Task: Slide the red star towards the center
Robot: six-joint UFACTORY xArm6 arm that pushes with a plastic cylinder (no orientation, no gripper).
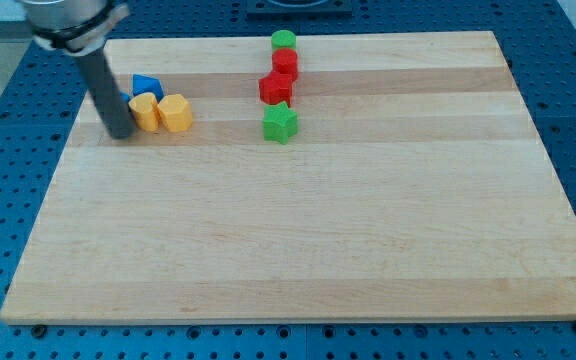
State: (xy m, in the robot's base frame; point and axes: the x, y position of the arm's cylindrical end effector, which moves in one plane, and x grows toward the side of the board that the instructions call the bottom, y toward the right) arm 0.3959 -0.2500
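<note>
We are parking my tip (pixel 121 134) at view's left, touching orange block (pixel 144 111); no jaws, bare rod. Red star (pixel 275 88) is sitting top centre, green star (pixel 280 123) just below, likely blocking direct push toward centre.

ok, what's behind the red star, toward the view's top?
Right behind the red star sits a red block, and behind that a green block. Each hides the lower front of the next, so whether they touch can't be seen.
</note>
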